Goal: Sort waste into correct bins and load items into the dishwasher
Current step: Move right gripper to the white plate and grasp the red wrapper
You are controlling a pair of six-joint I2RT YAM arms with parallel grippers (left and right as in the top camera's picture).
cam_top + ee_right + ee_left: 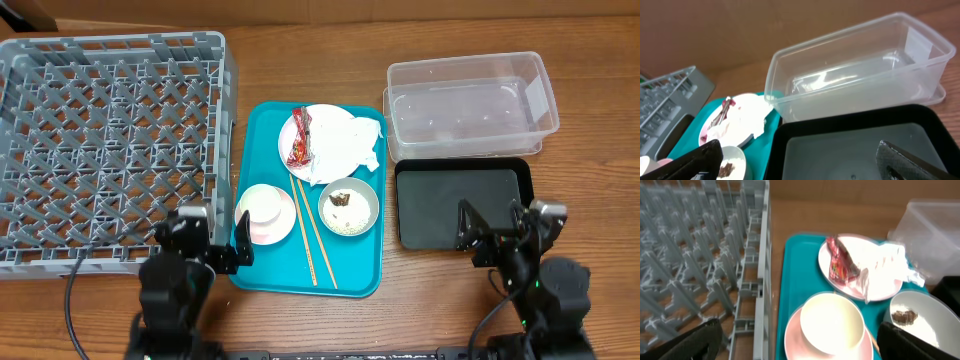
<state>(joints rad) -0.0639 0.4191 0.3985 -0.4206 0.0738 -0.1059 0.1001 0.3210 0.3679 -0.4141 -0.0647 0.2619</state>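
Note:
On the teal tray point(262, 275) lie a white plate point(335, 125) with a red wrapper point(301, 138) and a crumpled napkin point(350, 148), a pale bowl point(349, 207) with rice and a brown scrap, a white cup point(263, 203) on a pink saucer point(266, 229), and two chopsticks point(312, 235). The grey rack point(105, 145) stands at the left. The clear tub point(468, 105) and black tray point(462, 203) are at the right. My left gripper point(213, 243) is open and empty near the saucer point(827, 340). My right gripper point(497, 228) is open over the black tray point(860, 147).
The rack wall point(760, 270) stands right beside the teal tray's left edge point(790, 280). The clear tub point(860, 80) sits directly behind the black tray. Bare wooden table lies along the front edge and at the far right.

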